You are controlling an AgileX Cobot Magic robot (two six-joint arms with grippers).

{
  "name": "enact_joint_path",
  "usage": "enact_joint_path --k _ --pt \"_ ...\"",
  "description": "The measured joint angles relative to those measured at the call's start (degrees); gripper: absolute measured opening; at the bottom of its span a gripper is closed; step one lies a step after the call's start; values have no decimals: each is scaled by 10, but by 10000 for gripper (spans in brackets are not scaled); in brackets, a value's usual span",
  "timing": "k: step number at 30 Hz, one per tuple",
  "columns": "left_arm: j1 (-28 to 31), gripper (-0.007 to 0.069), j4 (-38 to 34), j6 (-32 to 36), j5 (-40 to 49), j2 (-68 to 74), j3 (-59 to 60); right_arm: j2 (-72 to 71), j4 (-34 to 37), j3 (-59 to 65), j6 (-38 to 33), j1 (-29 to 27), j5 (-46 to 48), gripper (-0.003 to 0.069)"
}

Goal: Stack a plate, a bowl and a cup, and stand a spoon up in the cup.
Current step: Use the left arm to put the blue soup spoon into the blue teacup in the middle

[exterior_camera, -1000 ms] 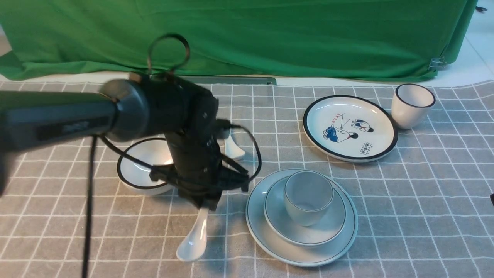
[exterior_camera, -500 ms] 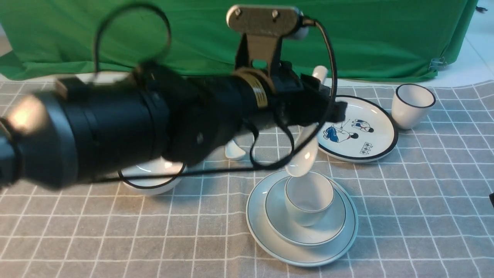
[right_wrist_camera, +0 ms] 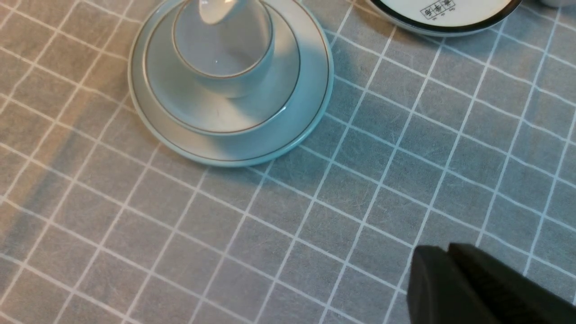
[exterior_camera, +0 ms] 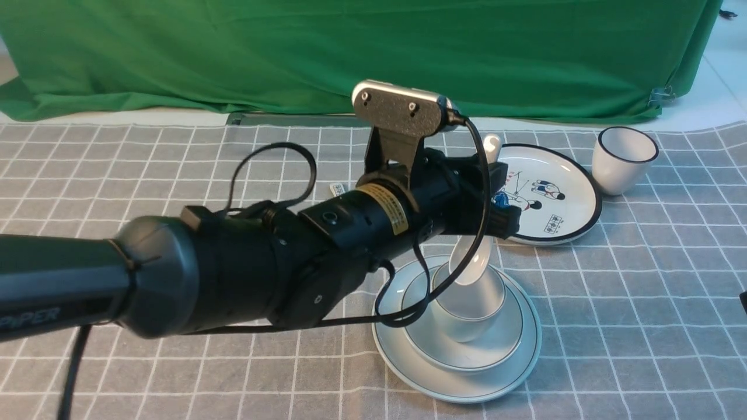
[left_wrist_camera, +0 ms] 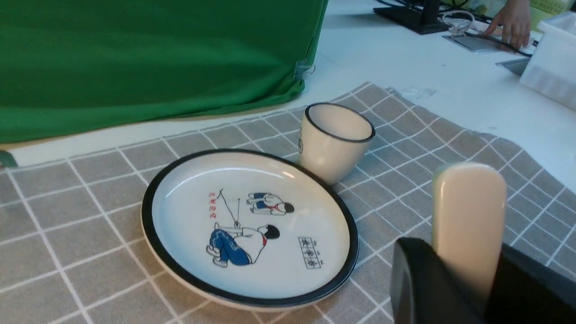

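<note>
The plate [exterior_camera: 455, 385] lies on the checked cloth with the bowl [exterior_camera: 496, 350] on it and the cup [exterior_camera: 467, 318] standing in the bowl. My left gripper [exterior_camera: 495, 201] is shut on the spoon [exterior_camera: 473, 265] by its handle and holds it steeply upright above the stack. The spoon's scoop end is inside the cup's mouth. In the left wrist view the spoon handle [left_wrist_camera: 468, 216] sticks up between the black fingers [left_wrist_camera: 418, 288]. The right wrist view shows the plate [right_wrist_camera: 279, 144], bowl [right_wrist_camera: 198, 114], cup [right_wrist_camera: 234, 76] and spoon tip [right_wrist_camera: 216, 9]. My right gripper [right_wrist_camera: 447, 258] is shut and empty, high over bare cloth.
A black-rimmed plate with cartoon figures [exterior_camera: 554, 198] and a black-rimmed white cup [exterior_camera: 621, 157] stand at the back right, close behind the left gripper. My left arm [exterior_camera: 233, 274] crosses the table's middle and hides what lies behind it. A green cloth [exterior_camera: 373, 52] hangs at the back.
My left gripper lifted the spoon off the cloth at the front, swung right over the stack, then came down so the spoon's scoop end is in the cup.
</note>
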Motion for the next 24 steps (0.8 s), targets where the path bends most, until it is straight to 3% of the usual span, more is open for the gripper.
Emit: enact_joint_path --k 11,20,24 --pt "0 134 10 -12 50 19 3 0 0 0 0 0 -5 87" --pt "0 304 10 -12 80 14 3 0 0 0 0 0 -6 88" --pt "1 307 15 -11 224 -48 -10 -1 -40 -17 16 0 23 89"
